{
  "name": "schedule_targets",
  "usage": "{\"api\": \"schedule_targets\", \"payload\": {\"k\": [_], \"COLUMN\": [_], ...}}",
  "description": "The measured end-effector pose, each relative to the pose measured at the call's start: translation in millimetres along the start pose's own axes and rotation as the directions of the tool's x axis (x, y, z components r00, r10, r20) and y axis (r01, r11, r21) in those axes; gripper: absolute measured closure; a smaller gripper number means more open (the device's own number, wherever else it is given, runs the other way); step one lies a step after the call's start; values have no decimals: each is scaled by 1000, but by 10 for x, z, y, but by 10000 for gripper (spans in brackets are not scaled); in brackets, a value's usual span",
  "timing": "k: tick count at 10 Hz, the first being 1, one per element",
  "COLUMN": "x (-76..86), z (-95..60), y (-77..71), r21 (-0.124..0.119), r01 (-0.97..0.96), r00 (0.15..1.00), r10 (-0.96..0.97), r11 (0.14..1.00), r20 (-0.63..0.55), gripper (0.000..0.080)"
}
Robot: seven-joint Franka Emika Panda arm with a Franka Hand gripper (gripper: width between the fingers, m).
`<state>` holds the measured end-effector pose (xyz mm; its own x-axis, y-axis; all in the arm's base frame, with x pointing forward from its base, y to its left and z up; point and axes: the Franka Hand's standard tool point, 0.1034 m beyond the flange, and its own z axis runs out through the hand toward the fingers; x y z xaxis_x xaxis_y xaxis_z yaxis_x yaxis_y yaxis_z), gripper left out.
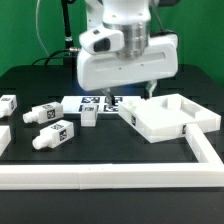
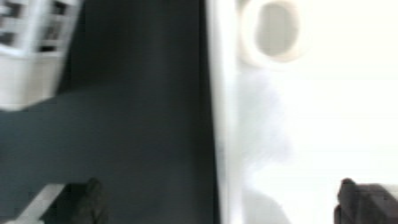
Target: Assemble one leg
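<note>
Several small white legs with black-and-white tags lie on the dark table at the exterior view's left: one [image 1: 8,103] at the far left, one [image 1: 40,113] beside it, one [image 1: 55,133] nearer the front and one [image 1: 88,112] by the middle. My gripper [image 1: 131,97] hangs low over the left edge of the large white square panel [image 1: 165,118]. It is open and holds nothing. In the wrist view my gripper [image 2: 219,205] straddles the panel's edge [image 2: 302,120], with a round corner hole [image 2: 270,30] ahead. A leg [image 2: 25,55] shows partly beside it.
The marker board [image 1: 95,101] lies behind the legs, partly hidden by my gripper. A white L-shaped rail [image 1: 100,176] runs along the table's front and up the exterior view's right side [image 1: 205,150].
</note>
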<state>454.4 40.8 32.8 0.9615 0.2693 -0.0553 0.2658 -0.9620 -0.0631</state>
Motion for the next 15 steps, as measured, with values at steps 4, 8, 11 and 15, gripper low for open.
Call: {"api": "schedule_targets", "payload": {"k": [4,8,11,15], "x": [-54,-57,-77,-93], "z": [230,234,198,-784], "y": [59,58,59,436], "r21": [-3,-2,1,29], "r01": [6,6,1,-80], "r00": [1000,1000,1000,995], "r10": [-6,-6,-1,78], "r11": [1000,1000,1000,996], "r20": [7,8,18,69], "gripper": [280,724,747,747]}}
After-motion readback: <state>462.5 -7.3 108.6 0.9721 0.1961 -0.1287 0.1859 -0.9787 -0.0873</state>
